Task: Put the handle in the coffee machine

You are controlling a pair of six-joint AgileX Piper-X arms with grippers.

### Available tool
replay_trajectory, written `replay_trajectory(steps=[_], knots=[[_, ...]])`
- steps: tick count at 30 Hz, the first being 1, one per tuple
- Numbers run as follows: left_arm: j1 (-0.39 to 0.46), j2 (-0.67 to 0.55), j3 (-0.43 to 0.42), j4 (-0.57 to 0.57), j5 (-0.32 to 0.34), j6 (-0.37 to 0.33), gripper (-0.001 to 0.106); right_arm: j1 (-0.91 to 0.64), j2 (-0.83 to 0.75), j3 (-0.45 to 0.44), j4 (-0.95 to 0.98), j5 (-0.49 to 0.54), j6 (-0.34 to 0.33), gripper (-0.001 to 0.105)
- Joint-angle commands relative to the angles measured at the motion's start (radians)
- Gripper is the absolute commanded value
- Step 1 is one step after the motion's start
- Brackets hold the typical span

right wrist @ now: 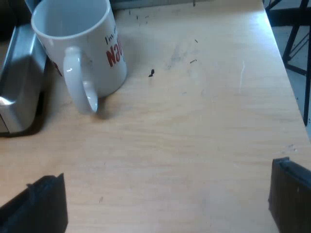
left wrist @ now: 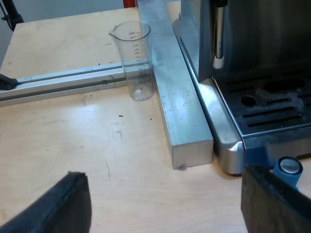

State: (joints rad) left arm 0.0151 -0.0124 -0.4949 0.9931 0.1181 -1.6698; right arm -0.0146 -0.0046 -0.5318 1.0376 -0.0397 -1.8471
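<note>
Surface: I am working over a pale wooden table (left wrist: 73, 145), scuffed and marked with a few dark specks.
Left gripper (left wrist: 165, 208): its two black fingers are spread wide over bare wood, with nothing between them.
Right gripper (right wrist: 165, 206): its fingers are also wide apart over bare wood, holding nothing.
Blue tamper (left wrist: 290, 169): it stands just beside one of my left fingers, at the front of the drip tray (left wrist: 272, 109).
Aluminium bar (left wrist: 170, 97): it lies flat along the machine's side, its near end by the tray's corner.
Espresso machine (left wrist: 199, 39): I see its steel base, its slotted tray and the steam wand (left wrist: 219, 39) hanging over the tray.
Measuring glass (left wrist: 137, 58): upright and looks empty, just beside the bar where a metal rail (left wrist: 63, 80) meets it.
Mug (right wrist: 77, 43): white with red lettering, upright, handle towards my right gripper, near a steel corner of the machine.
Handle: I see a red patch (left wrist: 129, 3) past the bar's far end but cannot tell what it is.
</note>
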Motion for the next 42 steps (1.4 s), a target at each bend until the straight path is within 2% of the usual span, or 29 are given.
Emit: replay_trajectory(steps=[1,5,8,11,12,15,20,22,25,31,34,37,42], knots=[[-0.044,-0.132,-0.006,-0.009,-0.011,-0.013,0.067,-0.003,0.016,-0.066,0.0,-0.002,-0.004,0.085],[-0.111,-0.107,-0.034,-0.009,-0.011,-0.008,0.067,-0.003,0.071,-0.122,0.006,-0.018,-0.004,0.085],[-0.137,-0.084,-0.056,-0.011,-0.011,-0.008,0.067,-0.003,0.088,-0.133,0.013,-0.022,-0.004,0.085],[-0.165,-0.05,-0.086,-0.012,-0.011,-0.008,0.067,-0.003,0.145,-0.181,0.033,-0.03,-0.005,0.085],[-0.173,-0.041,-0.091,-0.012,-0.011,-0.008,0.067,-0.003,0.233,-0.248,0.067,-0.075,-0.008,0.085],[-0.221,-0.002,-0.117,-0.012,0.001,-0.008,0.067,-0.003,0.295,-0.286,0.078,-0.126,-0.008,0.085],[-0.288,0.045,-0.147,-0.012,0.037,-0.008,0.067,0.007,0.368,-0.335,0.099,-0.15,-0.008,0.085],[-0.329,0.072,-0.16,-0.012,0.046,-0.008,0.067,0.031,0.409,-0.365,0.115,-0.153,-0.016,0.085],[-0.399,0.122,-0.185,-0.012,0.093,-0.008,0.067,0.079,0.461,-0.407,0.139,-0.153,-0.046,0.085],[-0.523,0.205,-0.227,-0.012,0.149,-0.008,0.067,0.173,0.536,-0.469,0.169,-0.151,-0.046,0.085],[-0.585,0.243,-0.24,-0.012,0.156,-0.008,0.067,0.231,0.569,-0.492,0.172,-0.151,-0.043,0.085],[-0.62,0.263,-0.244,-0.012,0.16,-0.008,0.067,0.281,0.596,-0.511,0.172,-0.145,-0.042,0.085],[-0.735,0.327,-0.243,-0.012,0.208,-0.008,0.067,0.422,0.662,-0.524,0.172,-0.11,-0.017,0.085]])
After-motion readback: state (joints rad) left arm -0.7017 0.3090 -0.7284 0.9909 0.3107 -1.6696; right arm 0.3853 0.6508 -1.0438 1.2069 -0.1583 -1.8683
